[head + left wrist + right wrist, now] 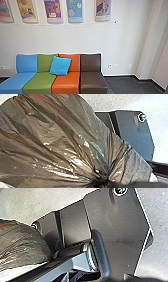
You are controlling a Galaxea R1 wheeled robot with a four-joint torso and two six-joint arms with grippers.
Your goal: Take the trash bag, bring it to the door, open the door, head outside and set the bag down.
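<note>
Brown-grey trash bag, gathered tight, prob. clamped in closed left fingers; thin plastic could rip if its wt. swings vs. robot's base.

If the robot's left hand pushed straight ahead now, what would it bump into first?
Most likely the trash bag, bunched up close in front of it. The robot's own dark plate shows past that, at unclear depth.

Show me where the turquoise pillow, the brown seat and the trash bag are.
Turquoise pillow (60, 65): head view, its front face.
Brown seat (93, 82): head view, its cushion.
Trash bag (53, 141): left wrist view, its wrinkled side.
</note>
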